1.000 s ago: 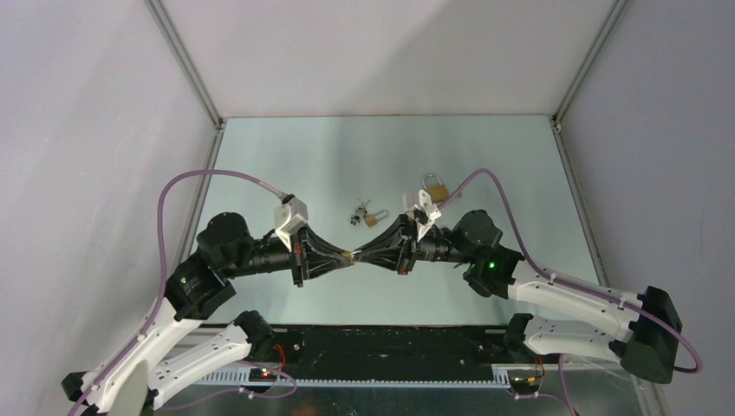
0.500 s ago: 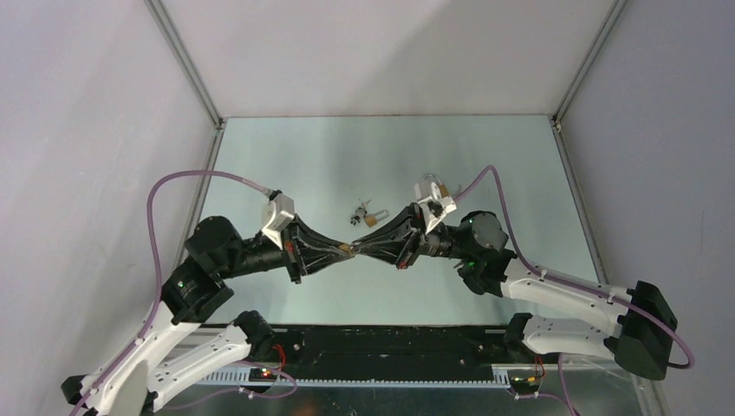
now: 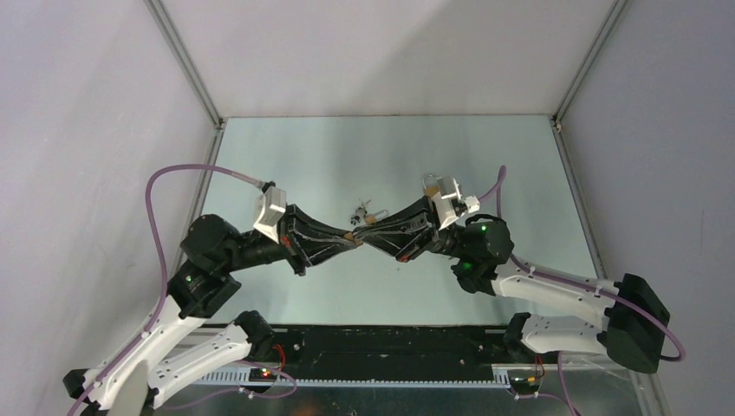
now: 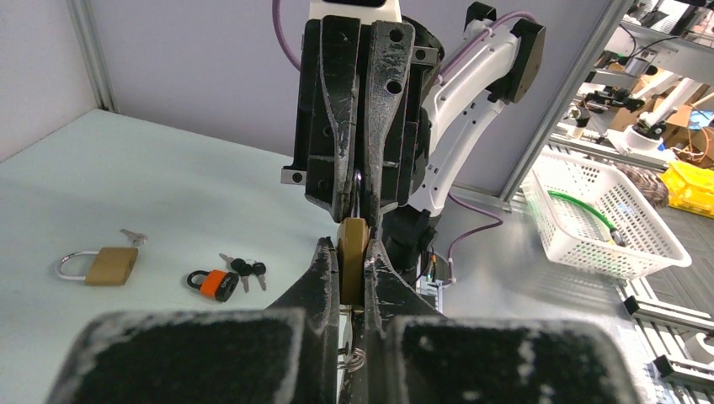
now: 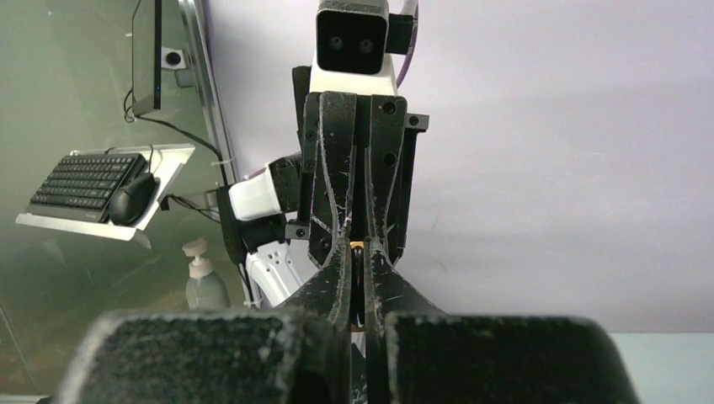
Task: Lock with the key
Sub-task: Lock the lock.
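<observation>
Top external: left gripper and right gripper meet tip to tip above the pale green table, a small brass padlock between them.
Left wrist: left jaws pinch the padlock's body; right jaws, narrow, clamp a thin metal piece.
Right wrist: right jaws pressed together.

Left gripper and right gripper meet tip to tip above the table, padlock with keys behind them.

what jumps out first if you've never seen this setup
Two claws meet tip to tip above the table: the left claw shut on a small brass padlock, the right claw shut at its far end. Beyond them on the table lie an orange padlock with keys and a second brass padlock.
</observation>
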You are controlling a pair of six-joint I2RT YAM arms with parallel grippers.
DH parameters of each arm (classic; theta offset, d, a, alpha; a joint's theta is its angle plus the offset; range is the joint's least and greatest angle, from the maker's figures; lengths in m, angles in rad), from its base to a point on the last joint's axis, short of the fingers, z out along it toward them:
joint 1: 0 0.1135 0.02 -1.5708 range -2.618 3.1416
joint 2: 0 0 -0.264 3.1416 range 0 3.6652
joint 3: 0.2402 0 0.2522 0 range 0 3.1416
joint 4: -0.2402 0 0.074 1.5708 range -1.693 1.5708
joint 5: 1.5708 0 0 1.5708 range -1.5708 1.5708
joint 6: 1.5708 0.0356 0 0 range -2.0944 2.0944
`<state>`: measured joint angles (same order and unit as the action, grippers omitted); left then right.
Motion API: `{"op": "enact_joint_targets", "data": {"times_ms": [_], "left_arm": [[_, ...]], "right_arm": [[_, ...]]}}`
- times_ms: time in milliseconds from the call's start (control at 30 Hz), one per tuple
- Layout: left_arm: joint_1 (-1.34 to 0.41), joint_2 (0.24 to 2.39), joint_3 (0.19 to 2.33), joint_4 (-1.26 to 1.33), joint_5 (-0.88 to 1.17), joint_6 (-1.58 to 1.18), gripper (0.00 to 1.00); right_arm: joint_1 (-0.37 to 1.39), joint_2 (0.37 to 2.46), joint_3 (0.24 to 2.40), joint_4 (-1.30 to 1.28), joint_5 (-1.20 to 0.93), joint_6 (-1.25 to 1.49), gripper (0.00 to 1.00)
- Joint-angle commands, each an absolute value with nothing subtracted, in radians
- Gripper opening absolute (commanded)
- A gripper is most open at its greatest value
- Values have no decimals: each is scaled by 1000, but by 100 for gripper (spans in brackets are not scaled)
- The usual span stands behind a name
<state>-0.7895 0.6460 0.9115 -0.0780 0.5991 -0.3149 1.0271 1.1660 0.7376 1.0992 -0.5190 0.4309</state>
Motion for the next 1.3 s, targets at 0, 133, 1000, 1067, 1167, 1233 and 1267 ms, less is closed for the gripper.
{"op": "enact_joint_targets", "data": {"times_ms": [0, 133, 1000, 1067, 1167, 1233, 1267], "left_arm": [[-798, 743, 896, 125, 410, -330, 0], [-794, 748, 894, 160, 400, -349, 0], [-789, 833, 851, 359, 207, -447, 0], [-790, 835, 844, 364, 191, -451, 0], [-790, 832, 830, 387, 155, -470, 0], [-789, 834, 810, 440, 137, -490, 0], [-790, 836, 809, 453, 138, -489, 0]], "right_arm": [[1125, 1318, 639, 953, -700, 497, 0], [1130, 1367, 603, 1058, -705, 525, 0], [1193, 1563, 608, 1359, -720, 676, 0], [1190, 1563, 609, 1373, -717, 685, 0], [1193, 1569, 610, 1392, -703, 697, 0], [1205, 1590, 621, 1411, -697, 711, 0], [1206, 1598, 626, 1421, -694, 719, 0]]}}
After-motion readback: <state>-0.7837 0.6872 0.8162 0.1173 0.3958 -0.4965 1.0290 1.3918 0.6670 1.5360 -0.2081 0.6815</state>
